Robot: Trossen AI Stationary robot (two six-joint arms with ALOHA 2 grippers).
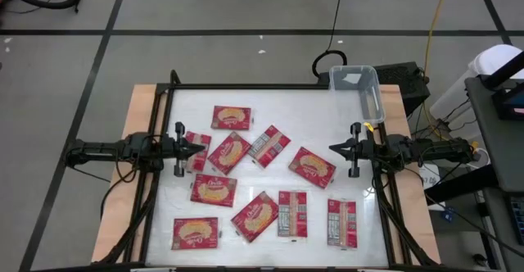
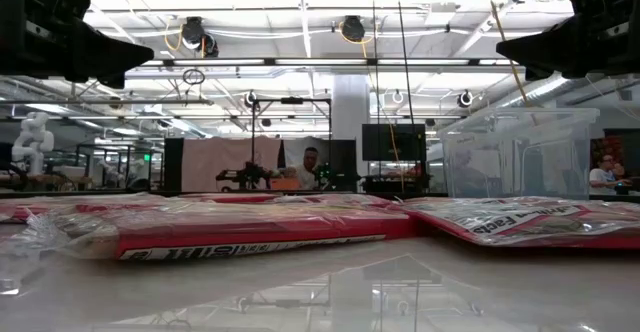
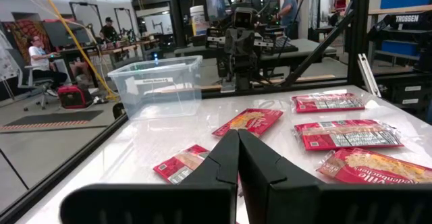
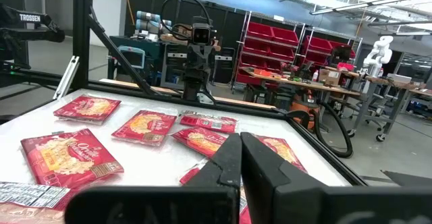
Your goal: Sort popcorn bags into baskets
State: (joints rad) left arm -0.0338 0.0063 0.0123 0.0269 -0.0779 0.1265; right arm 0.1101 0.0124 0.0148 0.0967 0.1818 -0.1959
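Several red popcorn bags (image 1: 232, 153) lie flat and scattered over the white table top, some with the popcorn picture up, some with the grey printed panel up (image 1: 292, 212). One clear plastic basket (image 1: 357, 87) stands at the table's far right corner. My left gripper (image 1: 201, 150) hovers shut above the table's left edge, pointing level toward the right. My right gripper (image 1: 332, 149) hovers shut above the right edge, pointing level toward the left. Neither touches a bag.
A black frame (image 1: 246, 87) borders the table top. The wooden table edge (image 1: 131, 141) shows on both sides. Beyond the table stand benches, shelves and seated people (image 3: 40, 55). Cables (image 1: 337, 18) run over the floor behind the basket.
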